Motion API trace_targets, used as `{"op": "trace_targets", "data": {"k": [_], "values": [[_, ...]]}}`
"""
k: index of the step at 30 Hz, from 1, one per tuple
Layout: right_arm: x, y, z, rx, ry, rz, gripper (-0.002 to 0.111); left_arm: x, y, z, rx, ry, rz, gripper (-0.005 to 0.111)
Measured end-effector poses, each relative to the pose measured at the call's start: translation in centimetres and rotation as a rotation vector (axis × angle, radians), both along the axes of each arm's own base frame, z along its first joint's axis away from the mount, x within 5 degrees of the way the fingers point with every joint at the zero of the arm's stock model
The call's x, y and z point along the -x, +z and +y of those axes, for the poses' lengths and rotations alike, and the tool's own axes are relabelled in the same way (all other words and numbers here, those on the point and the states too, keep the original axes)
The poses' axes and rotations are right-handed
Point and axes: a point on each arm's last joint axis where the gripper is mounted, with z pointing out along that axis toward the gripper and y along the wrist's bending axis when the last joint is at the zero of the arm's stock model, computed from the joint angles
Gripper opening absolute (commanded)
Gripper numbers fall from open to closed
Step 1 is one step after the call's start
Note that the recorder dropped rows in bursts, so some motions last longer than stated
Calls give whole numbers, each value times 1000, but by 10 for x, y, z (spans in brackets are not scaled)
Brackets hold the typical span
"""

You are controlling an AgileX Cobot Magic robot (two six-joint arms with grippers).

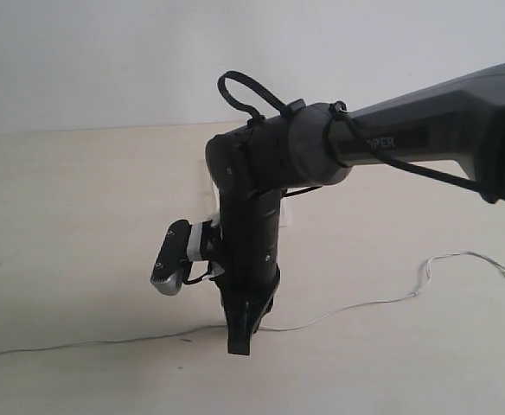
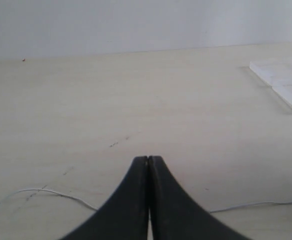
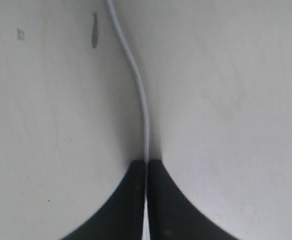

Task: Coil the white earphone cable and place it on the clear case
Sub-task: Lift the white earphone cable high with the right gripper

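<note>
Roughly, white earphone cable (image 1: pixel 105 341) runs left-right.

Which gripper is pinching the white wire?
The right gripper: the white earphone cable runs straight into its shut tips. The left gripper is shut too, but nothing shows between its tips.

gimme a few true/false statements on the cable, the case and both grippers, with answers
1. The right gripper is shut on the white earphone cable. True.
2. The cable is already coiled. False: it lies stretched out across the table.
3. The left gripper is open. False: its jaws are closed together, holding nothing.
4. No cable lies on the visible part of the clear case. True.
</note>
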Motion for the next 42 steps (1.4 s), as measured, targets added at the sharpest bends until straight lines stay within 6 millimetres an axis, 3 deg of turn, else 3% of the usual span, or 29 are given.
{"op": "trace_targets", "data": {"k": [3, 5, 6, 7, 8, 9, 11, 15, 17, 24, 32, 42], "values": [[3, 15, -4, -10, -17, -20, 0, 0, 0, 0, 0, 0, 0, 0], [3, 52, -4, -83, -45, -103, 0, 0, 0, 0, 0, 0, 0, 0], [4, 91, -5, -173, -71, -193, 0, 0, 0, 0, 0, 0, 0, 0], [6, 107, -7, -213, -82, -232, 0, 0, 0, 0, 0, 0, 0, 0], [10, 145, -11, -312, -110, -324, 0, 0, 0, 0, 0, 0, 0, 0], [13, 166, -14, -371, -127, -378, 0, 0, 0, 0, 0, 0, 0, 0], [32, 246, -33, -618, -188, -585, 0, 0, 0, 0, 0, 0, 0, 0], [63, 330, -67, -895, -203, -871, 0, 0, 0, 0, 0, 0, 0, 0], [74, 352, -81, -950, -210, -966, 0, 0, 0, 0, 0, 0, 0, 0], [77, 369, -93, -918, -194, -1097, 0, 0, 0, 0, 0, 0, 0, 0], [85, 409, -106, -950, -216, -1176, 0, 0, 0, 0, 0, 0, 0, 0], [89, 412, -106, -983, -240, -1134, 0, 0, 0, 0, 0, 0, 0, 0]]}}
